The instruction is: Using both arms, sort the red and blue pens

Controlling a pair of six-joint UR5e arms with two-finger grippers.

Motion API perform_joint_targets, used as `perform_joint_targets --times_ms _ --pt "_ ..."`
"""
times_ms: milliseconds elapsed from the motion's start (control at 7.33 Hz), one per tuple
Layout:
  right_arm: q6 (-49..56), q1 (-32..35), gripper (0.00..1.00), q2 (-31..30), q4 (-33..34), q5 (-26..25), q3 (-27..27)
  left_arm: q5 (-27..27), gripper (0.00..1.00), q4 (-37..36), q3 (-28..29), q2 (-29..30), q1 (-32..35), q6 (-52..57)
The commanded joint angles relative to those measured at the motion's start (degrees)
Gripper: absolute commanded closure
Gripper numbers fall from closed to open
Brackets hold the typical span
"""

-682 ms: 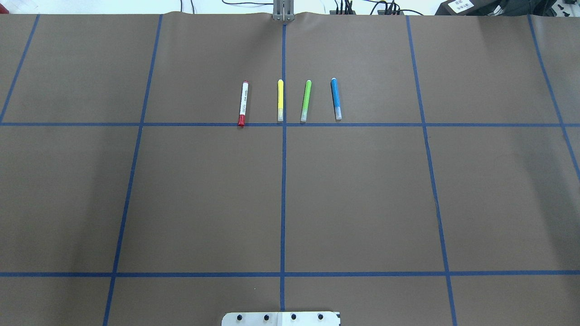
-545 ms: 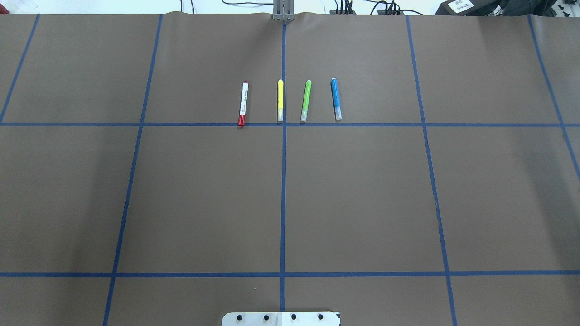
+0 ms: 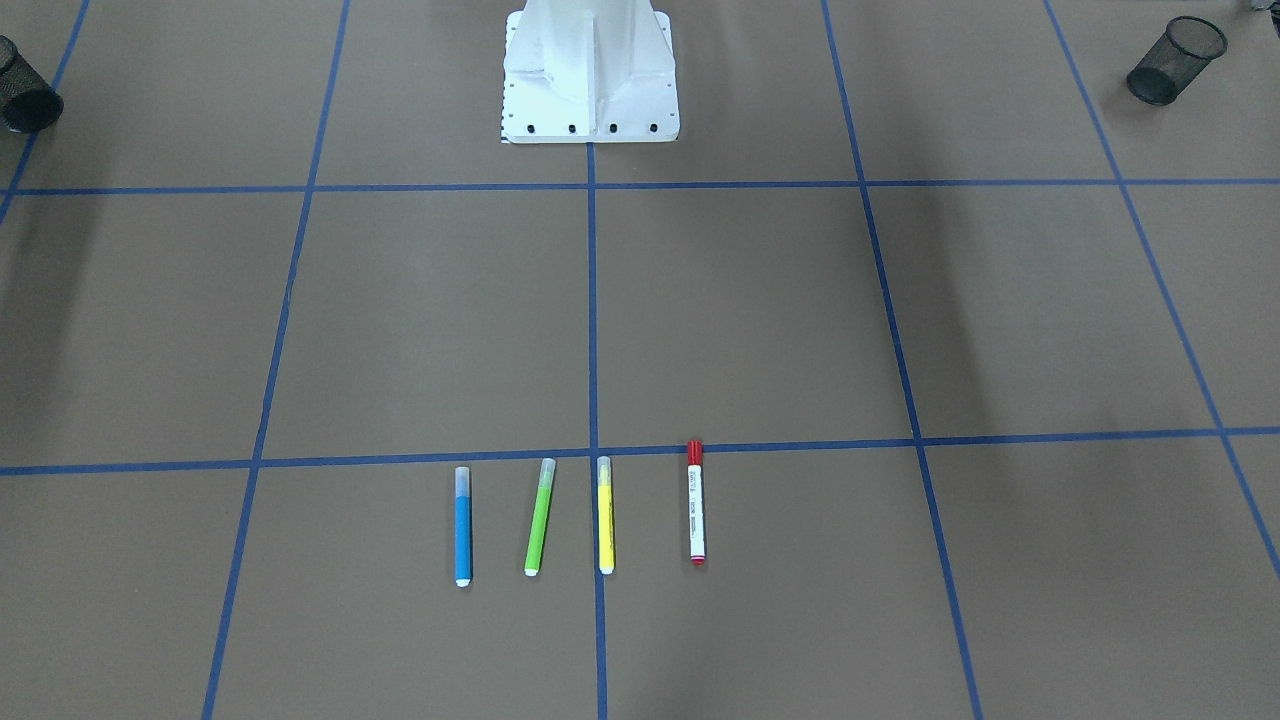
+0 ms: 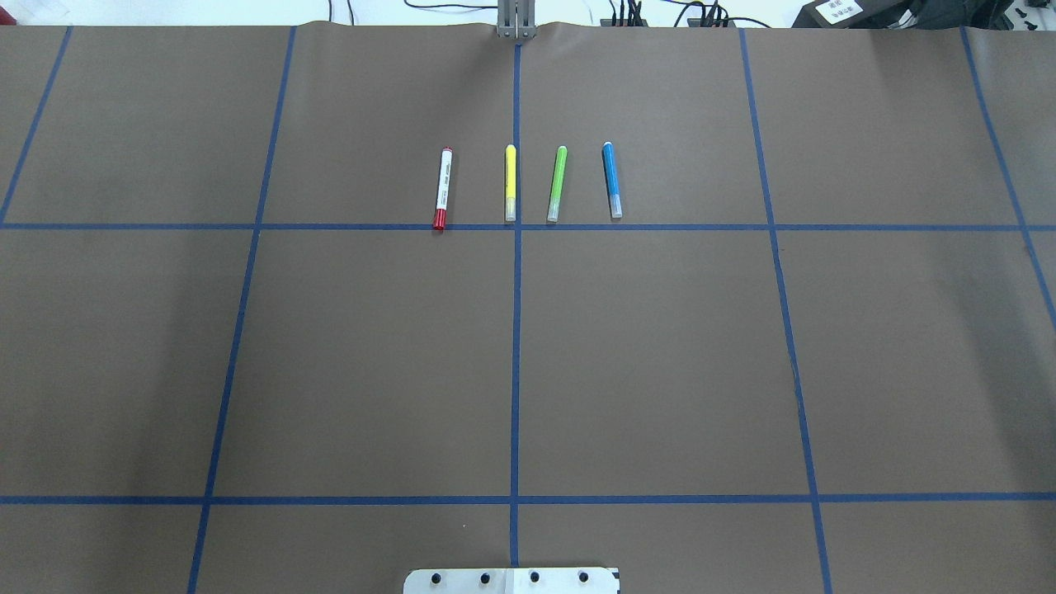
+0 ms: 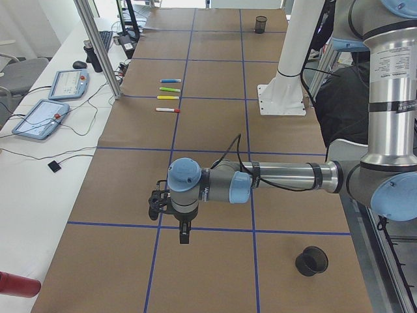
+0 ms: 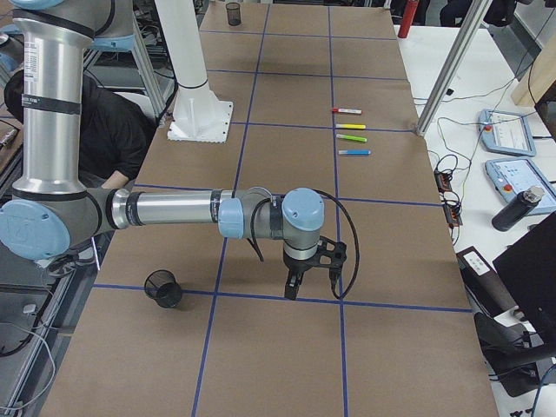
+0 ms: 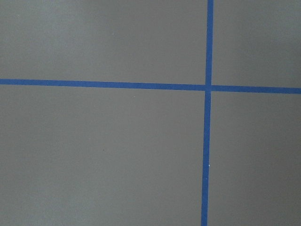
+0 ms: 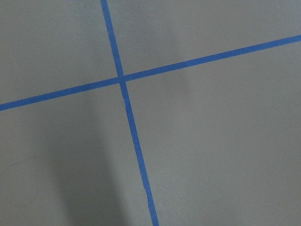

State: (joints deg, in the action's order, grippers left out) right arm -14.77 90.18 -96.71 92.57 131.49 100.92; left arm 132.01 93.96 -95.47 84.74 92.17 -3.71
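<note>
My left gripper (image 5: 184, 235) hangs fingers-down well above the brown paper table (image 5: 215, 280), over a crossing of blue tape lines (image 7: 207, 87) near the table's left end. My right gripper (image 6: 302, 283) hangs the same way near the right end. Only the side cameras show them, and my wrist cameras show nothing but paper and tape. I cannot tell how far either gripper is open. All four pens lie on the table, so neither gripper has one.

A black mesh cup (image 5: 311, 260) stands near my left gripper and a second mesh cup (image 6: 162, 288) stands near my right.

The pens lie well apart from both grippers, in a row at the middle of the table, on the far side from my base. Each one's long axis points straight away from me, alongside the centre tape line.

The red marker (image 4: 443, 189) is the leftmost pen, so my left arm is probably the nearer. It has a white barrel with printed text. Its red cap points toward me and touches the cross tape line.

The blue pen (image 4: 611, 180) is the rightmost, on my right arm's side. It is slim, and its translucent cap points toward me. Between these two lie the yellow pen (image 4: 510, 183) and the green pen (image 4: 558, 183), which I judge should stay put.
</note>
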Motion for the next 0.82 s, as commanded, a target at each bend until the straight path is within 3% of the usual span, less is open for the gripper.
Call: perform_joint_targets --times_ms 0,682 --pt "0.0 -0.01 0.0 -0.06 -0.2 0.16 -0.29 0.0 0.0 0.0 0.02 0.07 -0.06 -0.15" --pt "0.0 -0.27 0.0 0.03 -0.29 -0.01 -0.47 0.18 0.0 0.88 -0.85 0.34 -0.23 -0.07"
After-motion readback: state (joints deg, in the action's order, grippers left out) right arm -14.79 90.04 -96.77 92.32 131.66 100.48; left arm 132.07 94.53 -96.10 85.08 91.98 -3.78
